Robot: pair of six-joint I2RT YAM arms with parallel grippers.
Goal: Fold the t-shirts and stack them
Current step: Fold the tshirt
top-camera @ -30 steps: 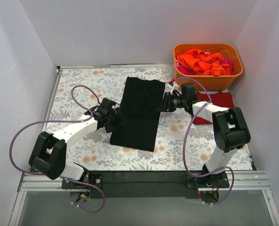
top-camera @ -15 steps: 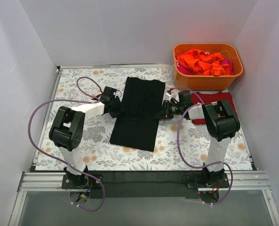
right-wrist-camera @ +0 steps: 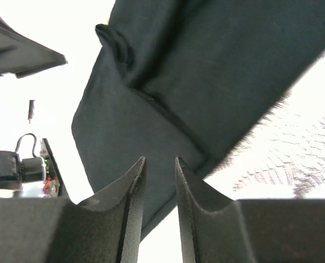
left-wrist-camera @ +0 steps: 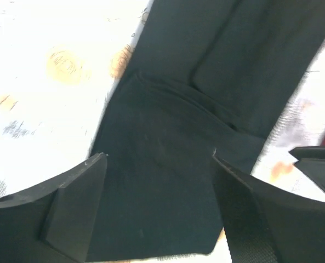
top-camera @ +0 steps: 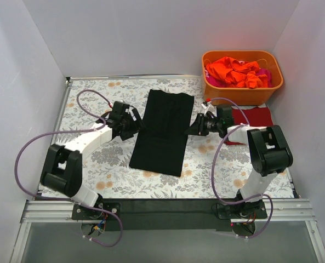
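Note:
A black t-shirt (top-camera: 162, 131) lies folded into a long narrow strip in the middle of the cloth-covered table. My left gripper (top-camera: 135, 121) sits at the strip's left edge. In the left wrist view its jaws (left-wrist-camera: 158, 159) stand wide open above the black t-shirt (left-wrist-camera: 206, 55), with nothing held. My right gripper (top-camera: 190, 129) is at the strip's right edge. Its fingers (right-wrist-camera: 160, 161) stand a narrow gap apart with nothing between them, and the black t-shirt (right-wrist-camera: 206, 66) lies beyond them. A dark red t-shirt (top-camera: 258, 116) lies flat at the right, partly under the right arm.
An orange plastic tub (top-camera: 244, 97) stands at the back right, holding crumpled orange t-shirts (top-camera: 233, 70) and a pink one (top-camera: 265, 74). The floral tablecloth (top-camera: 96, 164) covers the table. White walls close in the left, back and right sides.
My left gripper has moved farther up the black strip's left edge, and its arm has swung outward again. The right gripper has stayed by the right edge, shifting only slightly.

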